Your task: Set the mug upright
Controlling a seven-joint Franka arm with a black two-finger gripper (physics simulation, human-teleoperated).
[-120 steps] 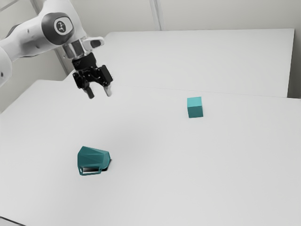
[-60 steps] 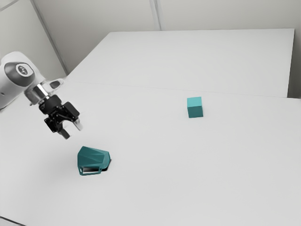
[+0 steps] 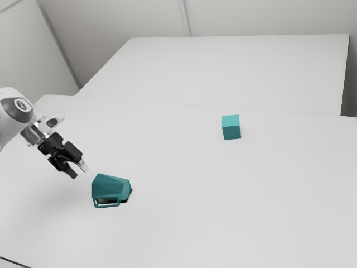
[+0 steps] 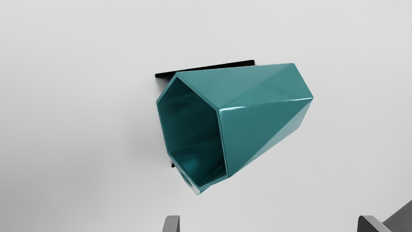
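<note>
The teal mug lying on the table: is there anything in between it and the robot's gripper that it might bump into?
Nothing visible stands between the open gripper and the mug. The teal cube sits beyond the mug, toward the exterior view's right, out of that path.

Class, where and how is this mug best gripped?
Probably by the rim, coming from the mouth side, one finger inside, one outside: the mug lies on its side, its thin-walled mouth open towards the gripper, while the handle sits low.
</note>
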